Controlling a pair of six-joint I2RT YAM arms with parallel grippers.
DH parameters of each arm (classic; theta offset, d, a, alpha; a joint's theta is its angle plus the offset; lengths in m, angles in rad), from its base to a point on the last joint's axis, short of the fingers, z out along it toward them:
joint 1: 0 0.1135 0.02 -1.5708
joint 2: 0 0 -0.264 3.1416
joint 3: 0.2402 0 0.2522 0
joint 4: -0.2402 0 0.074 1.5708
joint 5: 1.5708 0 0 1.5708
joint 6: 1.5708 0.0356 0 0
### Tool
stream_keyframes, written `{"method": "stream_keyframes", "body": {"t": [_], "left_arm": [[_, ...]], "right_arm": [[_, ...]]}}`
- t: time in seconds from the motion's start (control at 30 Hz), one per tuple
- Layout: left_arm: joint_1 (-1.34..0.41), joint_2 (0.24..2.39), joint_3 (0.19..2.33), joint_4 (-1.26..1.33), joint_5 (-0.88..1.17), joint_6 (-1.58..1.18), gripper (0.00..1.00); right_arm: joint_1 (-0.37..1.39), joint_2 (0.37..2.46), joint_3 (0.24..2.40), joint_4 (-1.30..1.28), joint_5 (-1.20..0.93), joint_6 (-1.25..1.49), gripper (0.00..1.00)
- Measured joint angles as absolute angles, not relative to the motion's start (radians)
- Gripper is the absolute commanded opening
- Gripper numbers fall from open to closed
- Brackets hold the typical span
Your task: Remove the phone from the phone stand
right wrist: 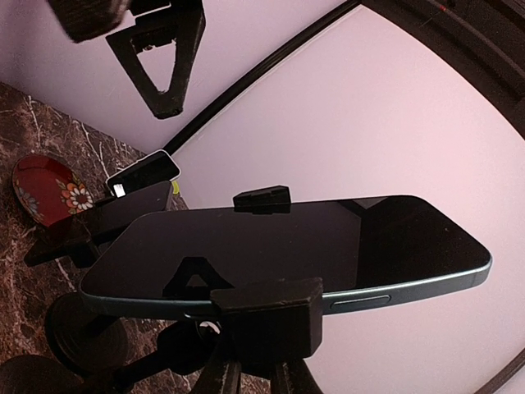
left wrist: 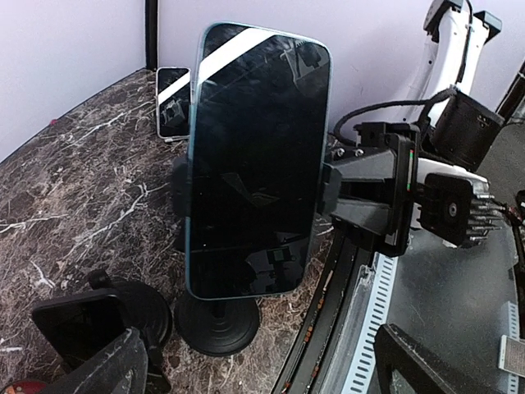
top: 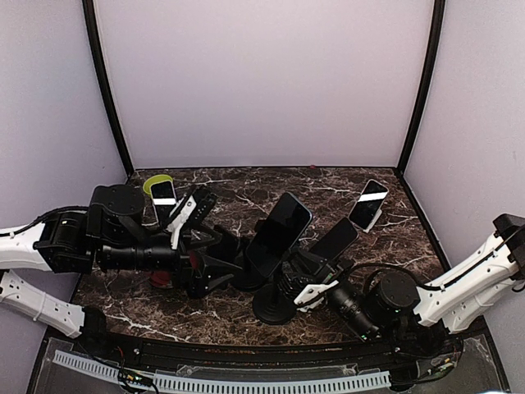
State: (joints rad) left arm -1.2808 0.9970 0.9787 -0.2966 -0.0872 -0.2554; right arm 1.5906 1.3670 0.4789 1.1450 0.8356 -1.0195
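At the far left we see a spare phone with a lime-green edge (top: 163, 199) propped upright near the back corner of the marble table (top: 246, 185), and nearer to us a red patterned dish (right wrist: 49, 185), partly hidden under the left arm. The left gripper (top: 215, 250) hangs just left of the phone stand (top: 275, 308) with its fingers spread wide, holding nothing. The phone (top: 279, 232) sits in the stand near the middle of the table, tilted upright with its dark screen toward the left arm. The stand's clamp blocks press on both of its long edges, and the round black base rests on the marble near the front edge. The right gripper (top: 305, 287) is just right of the stand, close beside the clamp. We cannot tell whether its fingers are closed on anything. Just right of that stands a second dark phone (top: 334, 240), tilted, and a white-edged phone (top: 368, 205) lies toward the back right corner.
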Motion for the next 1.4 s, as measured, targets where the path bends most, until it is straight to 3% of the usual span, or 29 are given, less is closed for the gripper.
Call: {"method": "stream_keyframes", "body": {"t": [0.43,0.67,1.0,1.4], "left_arm": [[-1.485,1.131,0.975,-0.269,-0.363,-0.257,0.99],[-1.486,1.184,0.975,-0.216,-0.394,-0.243,0.99],[-1.487,1.135,0.974,-0.173,-0.399,-0.243,0.99],[-1.446,1.152,0.974,-0.128,-0.27,-0.242,0.95]], "right_arm": [[1.591,1.374,0.479,1.2,0.842,-1.024,0.08],[1.596,1.363,0.477,1.206,0.85,-1.028,0.37],[1.607,1.208,0.447,1.009,0.82,-0.955,0.44],[1.608,1.249,0.447,0.96,0.8,-0.939,0.45]]}}
